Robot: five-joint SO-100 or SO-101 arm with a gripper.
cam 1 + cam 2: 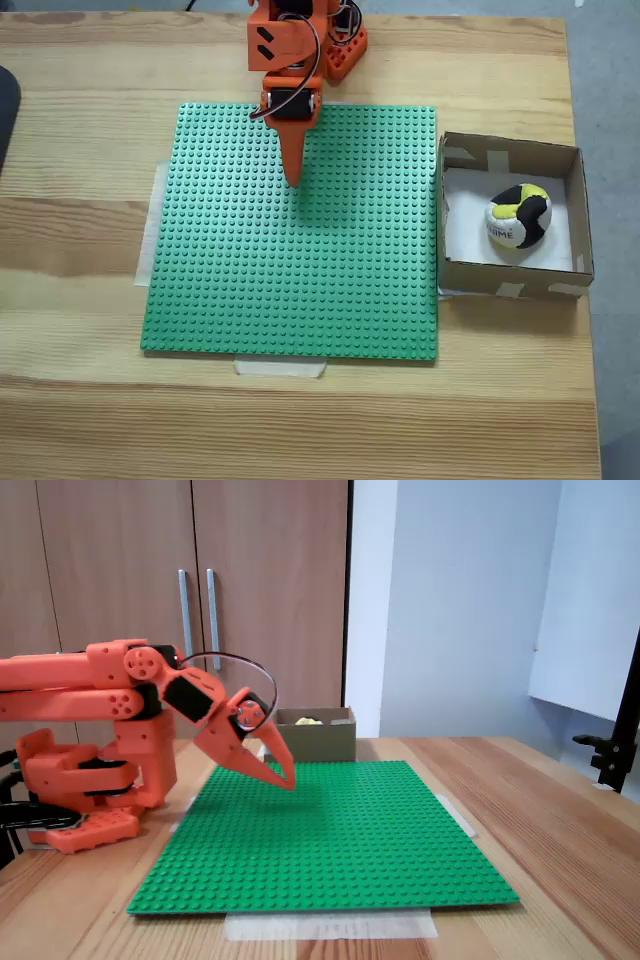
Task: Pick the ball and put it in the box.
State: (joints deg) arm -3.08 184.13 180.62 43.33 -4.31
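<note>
The ball (pixel 519 215) lies inside the box (pixel 510 279) at the right edge of the green baseplate (pixel 290 270) on the wooden surface (pixel 90 400), while the orange gripper (pixel 293 180), closed and empty, hangs above the plate's far side.

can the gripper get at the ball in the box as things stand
Probably yes. The ball lies in the open-topped box with low walls, nothing over it. The gripper hangs shut above the green baseplate, with nothing standing between them.
</note>
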